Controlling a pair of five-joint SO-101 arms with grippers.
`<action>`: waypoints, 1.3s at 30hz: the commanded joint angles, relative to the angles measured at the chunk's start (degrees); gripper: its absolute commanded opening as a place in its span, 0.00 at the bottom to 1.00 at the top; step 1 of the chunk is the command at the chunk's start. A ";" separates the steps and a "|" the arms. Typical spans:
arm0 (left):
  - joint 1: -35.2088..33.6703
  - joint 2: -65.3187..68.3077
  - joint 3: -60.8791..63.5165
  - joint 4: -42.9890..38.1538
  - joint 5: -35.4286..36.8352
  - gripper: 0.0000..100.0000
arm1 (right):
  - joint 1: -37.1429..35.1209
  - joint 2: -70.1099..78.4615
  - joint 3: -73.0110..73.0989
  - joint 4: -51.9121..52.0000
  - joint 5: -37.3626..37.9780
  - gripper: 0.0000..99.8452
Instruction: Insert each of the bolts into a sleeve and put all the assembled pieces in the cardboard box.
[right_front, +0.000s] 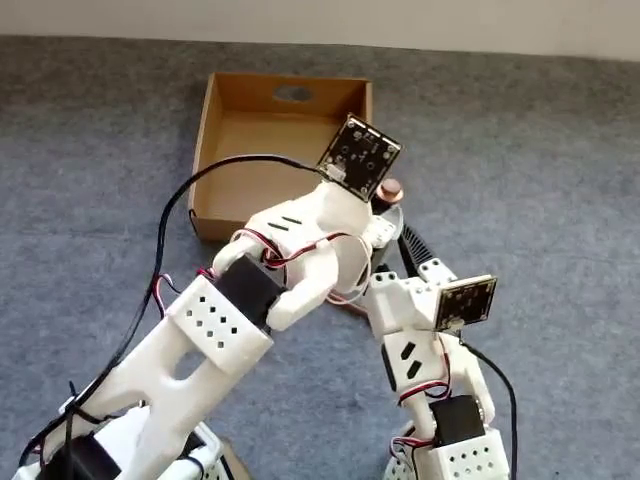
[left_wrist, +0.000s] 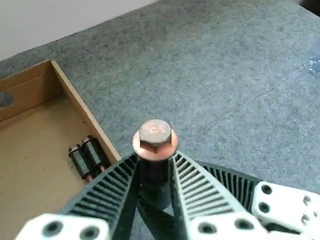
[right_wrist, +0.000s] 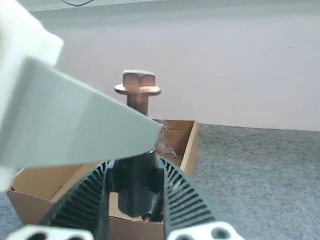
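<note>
- Grey carpet (right_front: 560, 150) covers the whole table, with a pale wall (right_wrist: 225, 60) behind it.
- Left arm (right_front: 210, 330) slants across the front of the cardboard box (right_front: 205, 150). In the right wrist view its white shell hides where bolt meets sleeve.
- Right arm (right_front: 420, 370) stands close beside it.
- Two assembled pieces (left_wrist: 87, 157) lie side by side in the box, against its side wall.
- Left gripper (left_wrist: 154, 157) is slightly open around the upright bolt (left_wrist: 155, 137) under its flanged head, just outside that wall.
- Right gripper (right_wrist: 135, 161) is clamped on the dark sleeve (right_wrist: 132, 190) beneath.

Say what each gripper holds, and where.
Left gripper holds nothing, slightly open around the bolt just under its head; right gripper clamps the sleeve around its body.
</note>
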 joint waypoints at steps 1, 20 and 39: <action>-0.22 -0.66 -2.42 0.26 1.32 0.17 | -0.13 -0.40 5.76 -1.01 -0.26 0.01; -12.18 -27.03 11.82 0.35 3.08 0.00 | -0.13 -0.40 6.29 -1.01 -0.26 0.01; -45.41 -49.80 59.74 -8.00 2.81 0.01 | -0.31 -0.31 -3.65 17.27 -0.26 0.01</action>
